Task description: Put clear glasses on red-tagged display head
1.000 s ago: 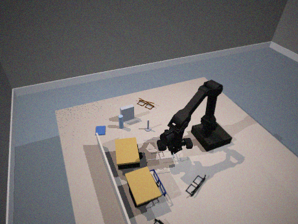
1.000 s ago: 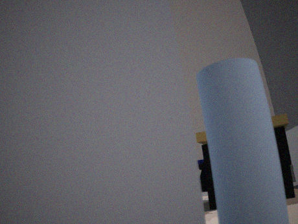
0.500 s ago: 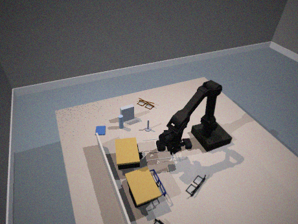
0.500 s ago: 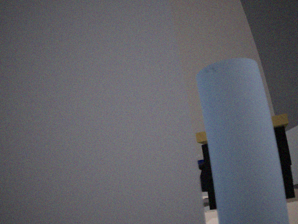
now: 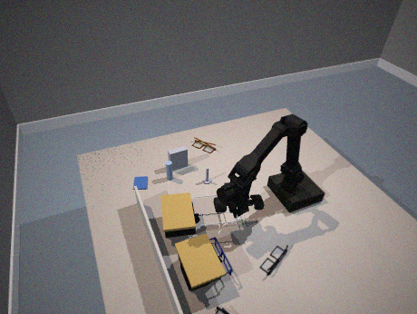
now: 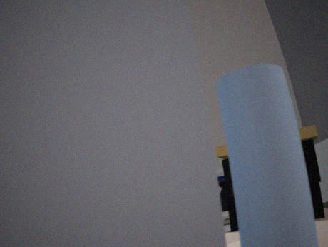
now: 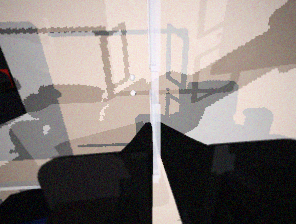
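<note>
Your arm is black from end to end, matt and dark enough that most joints blend together. It stands on a blocky, square-cornered black base with flat sides. You see straight, bar-like links with squared edges, and a bulkier, rounded housing at the elbow. Toward the wrist the shapes turn chunkier and more broken up, with a small pale patch on one part. Your gripper is black too, with rounded, blocky side pieces and fingers that taper to angular points; one side carries a faint greyish rectangle. Finer details are too dark to tell.
</note>
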